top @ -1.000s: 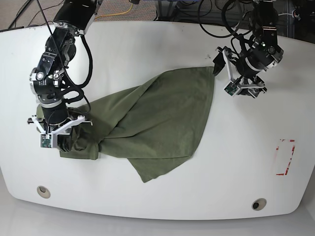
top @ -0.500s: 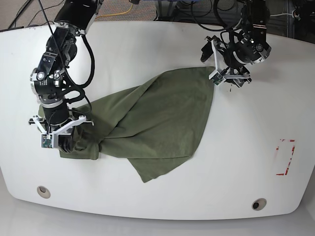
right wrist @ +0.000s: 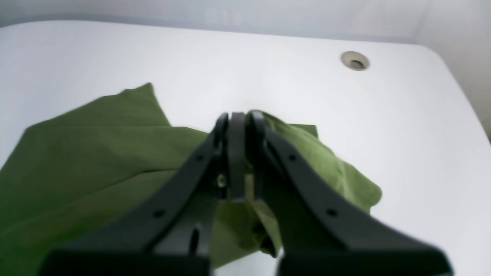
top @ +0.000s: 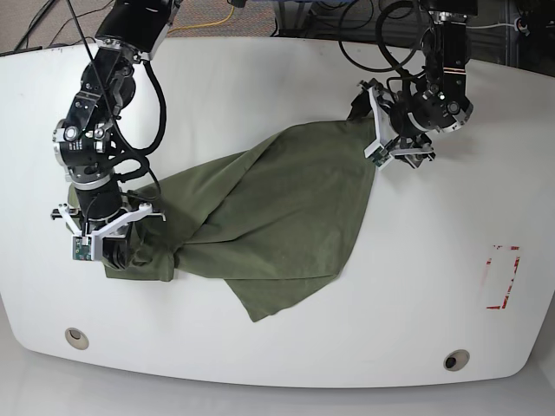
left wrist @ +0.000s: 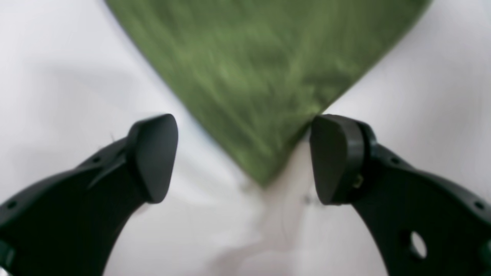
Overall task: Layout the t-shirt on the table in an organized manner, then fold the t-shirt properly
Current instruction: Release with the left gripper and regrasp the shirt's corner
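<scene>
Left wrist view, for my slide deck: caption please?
Open left gripper straddling the corner of the olive t-shirt on the white table.

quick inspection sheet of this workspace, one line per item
surface: white table, glossy, with two round grommet holes near the front edge and a red tape rectangle
job's things: olive-green t-shirt lying crumpled and unfolded, one corner pointing between the left gripper's fingers
clutter: nothing seen
grippers: left gripper open, straddling the t-shirt corner, not clamped; right gripper shut on bunched t-shirt fabric
cables: black cables looped along both arms; more behind the table, including a yellow cable
surroundings: floor and dark equipment beyond the far edge, too cropped to identify
</scene>
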Action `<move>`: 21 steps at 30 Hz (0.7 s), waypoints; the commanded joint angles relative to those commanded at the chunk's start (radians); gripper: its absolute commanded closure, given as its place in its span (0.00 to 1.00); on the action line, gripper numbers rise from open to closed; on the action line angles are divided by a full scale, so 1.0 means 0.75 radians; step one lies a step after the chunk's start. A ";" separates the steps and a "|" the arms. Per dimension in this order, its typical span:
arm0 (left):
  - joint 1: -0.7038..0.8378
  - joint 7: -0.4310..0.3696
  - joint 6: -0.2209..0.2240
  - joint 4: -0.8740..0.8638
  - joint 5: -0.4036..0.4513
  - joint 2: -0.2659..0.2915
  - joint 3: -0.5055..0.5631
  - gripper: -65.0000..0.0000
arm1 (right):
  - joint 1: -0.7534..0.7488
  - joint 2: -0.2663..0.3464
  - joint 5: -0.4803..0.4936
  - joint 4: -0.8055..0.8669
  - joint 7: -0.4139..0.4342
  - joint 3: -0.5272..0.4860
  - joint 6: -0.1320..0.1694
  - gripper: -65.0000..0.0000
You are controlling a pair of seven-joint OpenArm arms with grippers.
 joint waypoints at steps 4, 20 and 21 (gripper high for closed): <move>-0.002 0.000 0.000 -0.031 0.000 0.000 0.047 0.45 | 0.000 -0.002 0.012 0.000 0.000 0.000 0.000 1.00; -0.039 0.000 0.000 0.004 -0.002 -0.039 -0.033 1.00 | 0.000 -0.004 0.014 0.002 0.000 0.000 -0.002 1.00; -0.047 0.000 0.000 0.053 -0.002 -0.041 -0.076 1.00 | 0.000 -0.004 0.014 0.004 0.000 0.000 -0.002 1.00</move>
